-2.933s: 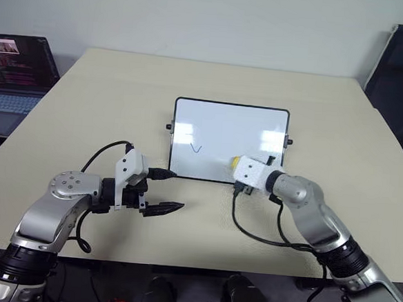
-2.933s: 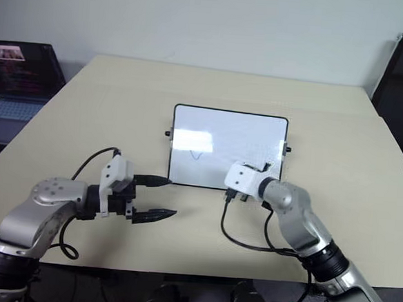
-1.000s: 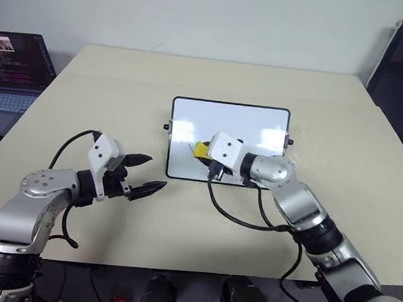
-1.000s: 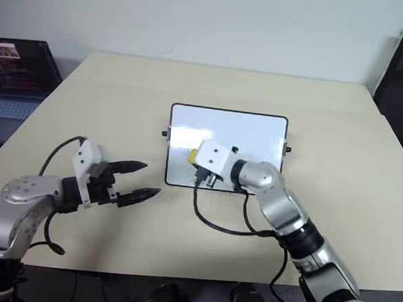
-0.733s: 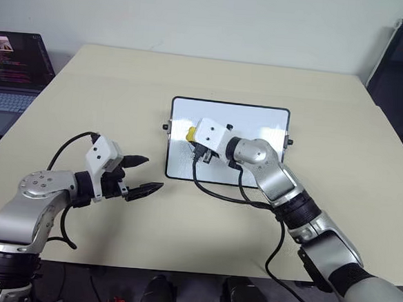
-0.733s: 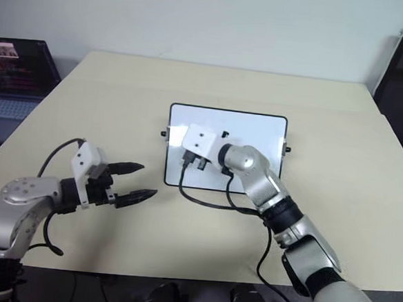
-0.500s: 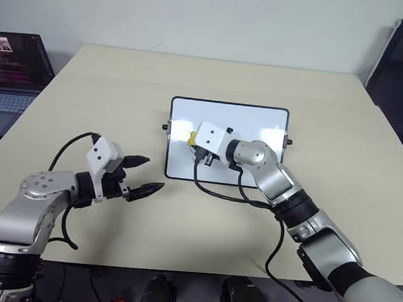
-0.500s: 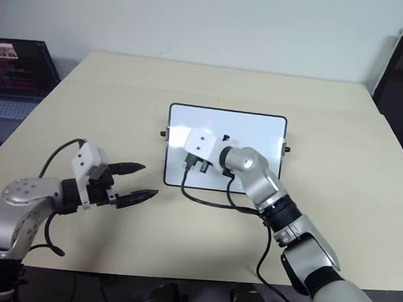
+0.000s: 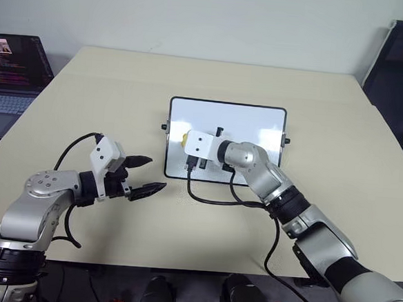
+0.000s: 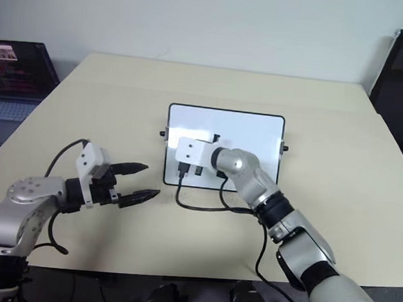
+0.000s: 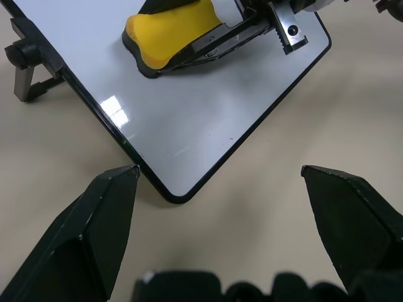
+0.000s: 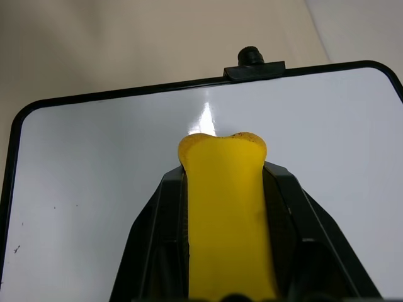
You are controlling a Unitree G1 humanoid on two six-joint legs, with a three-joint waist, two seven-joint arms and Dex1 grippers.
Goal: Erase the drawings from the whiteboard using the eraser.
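The right gripper (image 12: 223, 251) was clamped on the eraser (image 12: 223, 207), its 2 black fingers (image 12: 157, 239) pressed against the yellow block's sides, and the block's rounded tip stuck out past them. The eraser lay over the whiteboard (image 9: 252, 123), near the board's left edge and its side knob (image 12: 250, 56); whether its dark underside touched the white surface could not be told. Ahead of the eraser and to both sides of it the board looked blank and glossy, with only tiny specks near 1 corner. No drawings could be made out on the uncovered part of the board.

The left gripper (image 9: 148, 176) hovered over the table (image 9: 87, 101) with its 2 fingers spread wide and nothing between them. The whiteboard's near left corner lay just ahead of it, between the fingertips' lines, apart from both. A laptop (image 9: 10, 68) stood well off to that gripper's left.
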